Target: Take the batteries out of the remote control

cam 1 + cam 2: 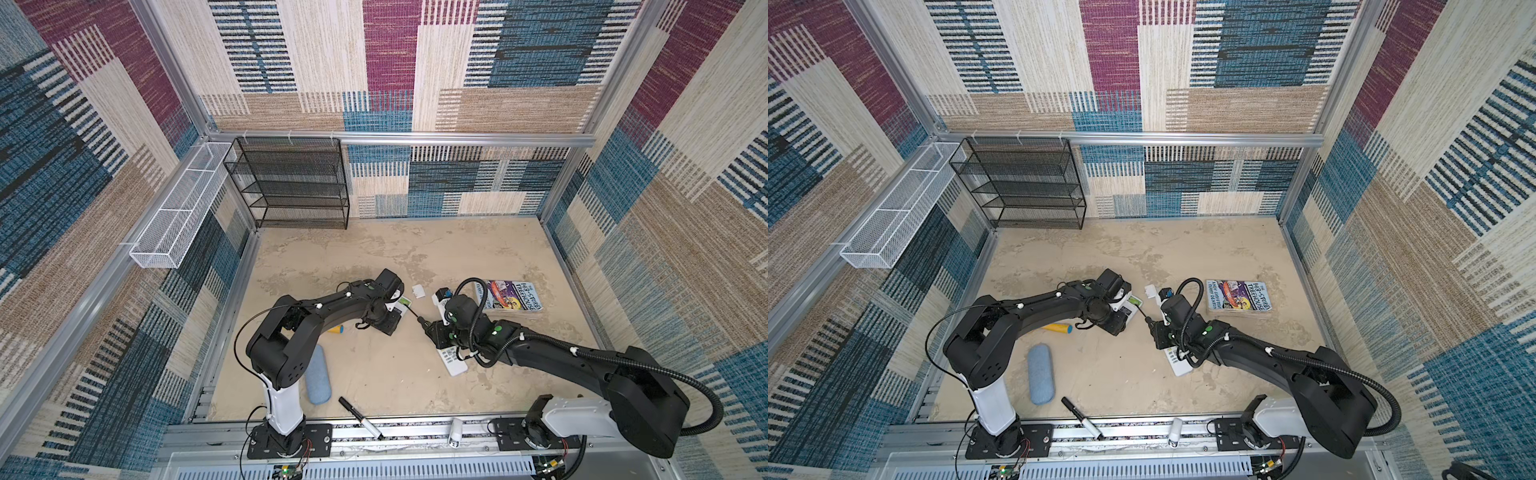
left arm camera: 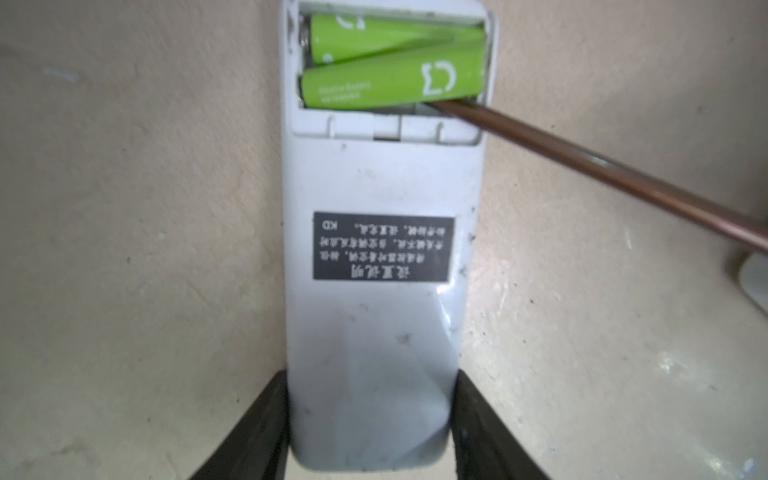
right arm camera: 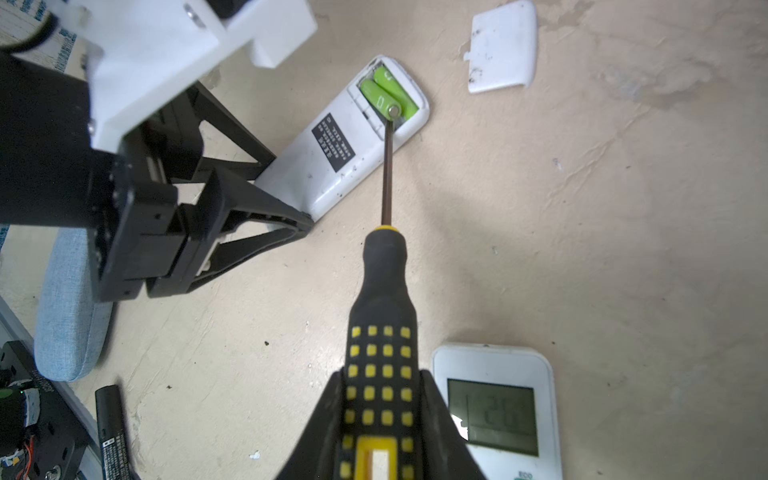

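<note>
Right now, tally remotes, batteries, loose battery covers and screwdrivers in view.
Remotes: 2, open remote, display remote
Batteries: 2, lime green: tilted battery, second battery
Covers: 1, battery cover
Screwdrivers: 1, screwdriver
Total: 6

Top views: high overhead, looking down across whole table (image 1: 374, 249). Wrist views: close, both facing remote control (image 2: 374, 332).
</note>
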Robot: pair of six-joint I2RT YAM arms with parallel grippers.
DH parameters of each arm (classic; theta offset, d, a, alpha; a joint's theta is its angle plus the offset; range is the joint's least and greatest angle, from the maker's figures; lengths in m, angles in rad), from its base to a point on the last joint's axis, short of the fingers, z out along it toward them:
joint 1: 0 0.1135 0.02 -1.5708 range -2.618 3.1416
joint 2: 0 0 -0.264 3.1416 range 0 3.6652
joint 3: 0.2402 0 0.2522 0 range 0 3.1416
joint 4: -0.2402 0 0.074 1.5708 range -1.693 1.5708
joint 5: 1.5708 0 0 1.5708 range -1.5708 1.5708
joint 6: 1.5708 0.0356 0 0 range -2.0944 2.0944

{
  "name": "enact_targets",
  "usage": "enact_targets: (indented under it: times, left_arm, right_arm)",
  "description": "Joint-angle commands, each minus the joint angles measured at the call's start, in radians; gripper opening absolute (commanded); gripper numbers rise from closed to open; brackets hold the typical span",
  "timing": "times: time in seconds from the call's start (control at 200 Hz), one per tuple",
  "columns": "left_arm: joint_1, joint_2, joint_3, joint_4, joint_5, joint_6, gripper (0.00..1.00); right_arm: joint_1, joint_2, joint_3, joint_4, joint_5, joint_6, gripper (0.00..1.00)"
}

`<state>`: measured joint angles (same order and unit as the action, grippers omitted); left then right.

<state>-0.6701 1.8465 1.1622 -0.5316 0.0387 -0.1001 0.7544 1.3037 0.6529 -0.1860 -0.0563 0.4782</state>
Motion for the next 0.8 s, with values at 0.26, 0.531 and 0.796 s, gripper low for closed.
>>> enact_targets:
  times: [0.26,0.531,0.796]
  left_arm:
    - [-0.022,0.017,-0.001,-0.182,0.015,-0.029,0.52]
    - [-0.044,0.007,0.004,-0.203,0.022,-0.029,0.52]
    - [-0.069,0.01,0.011,-0.225,0.032,-0.023,0.52]
  right_arm:
    - [0.001,-0.033,-0.023,0.054,-0.004,0.022,0.0]
    - [0.002,-0.062,-0.061,0.071,-0.054,0.027,0.0]
    - [0.002,-0.094,-0.103,0.103,-0.064,0.057,0.0]
